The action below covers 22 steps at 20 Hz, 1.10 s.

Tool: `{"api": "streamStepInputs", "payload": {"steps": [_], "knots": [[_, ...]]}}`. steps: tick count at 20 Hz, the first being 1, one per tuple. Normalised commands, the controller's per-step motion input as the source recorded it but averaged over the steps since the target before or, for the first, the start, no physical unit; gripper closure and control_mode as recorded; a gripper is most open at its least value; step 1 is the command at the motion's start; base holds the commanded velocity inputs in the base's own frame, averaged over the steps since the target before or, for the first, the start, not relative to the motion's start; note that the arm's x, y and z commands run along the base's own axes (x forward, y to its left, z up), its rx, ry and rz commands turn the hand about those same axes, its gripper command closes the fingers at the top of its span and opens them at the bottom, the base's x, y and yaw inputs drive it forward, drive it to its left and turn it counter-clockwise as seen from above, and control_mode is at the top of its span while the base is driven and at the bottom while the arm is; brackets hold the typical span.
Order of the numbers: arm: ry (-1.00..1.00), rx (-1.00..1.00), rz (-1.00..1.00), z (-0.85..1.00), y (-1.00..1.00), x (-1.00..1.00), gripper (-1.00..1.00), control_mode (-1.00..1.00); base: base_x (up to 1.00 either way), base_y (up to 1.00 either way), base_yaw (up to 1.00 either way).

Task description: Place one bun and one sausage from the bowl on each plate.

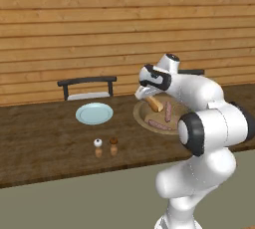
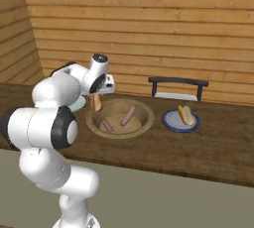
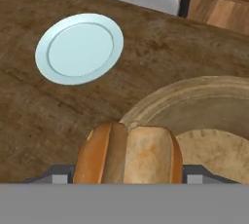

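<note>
Over the wide tan wooden bowl's (image 2: 119, 118) nine-o'clock rim, the gripper (image 3: 127, 172) pinches a golden split bun (image 3: 129, 154), bound for the bare pale-blue round plate (image 3: 79, 47); the far dark-rimmed plate (image 2: 181, 121) has only a bun, two pink sausages (image 2: 128, 115) remain.

Dark wooden table (image 1: 40, 143): bowl (image 2: 144, 118), pale plate (image 1: 94, 113), blue plate (image 2: 171, 122), two shakers (image 1: 106, 147).

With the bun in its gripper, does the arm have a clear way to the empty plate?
Probably yes. The gripper holds the bun above the bowl's rim, and only bare table lies between it and the empty plate.
</note>
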Motion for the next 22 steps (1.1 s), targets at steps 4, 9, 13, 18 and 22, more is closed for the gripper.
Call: {"api": "streamStepInputs", "payload": {"steps": [4, 9, 13, 18, 22], "knots": [[-0.13, 0.00, 0.00, 0.42, 1.00, -0.50, 1.00, -1.00, 0.00, 0.00, 0.00], [-0.06, 0.00, 0.00, 0.31, 1.00, -0.23, 1.00, -1.00, 0.00, 0.00, 0.00], [0.04, -0.08, 0.00, 0.00, 1.00, 0.09, 1.00, -1.00, 0.00, 0.00, 0.00], [0.25, -0.20, 0.00, 0.02, 0.81, 0.61, 1.00, -1.00, 0.00, 0.00, 0.00], [0.14, -0.03, 0.06, -0.28, 0.10, 0.29, 1.00, -1.00, 0.00, 0.00, 0.00]]}}
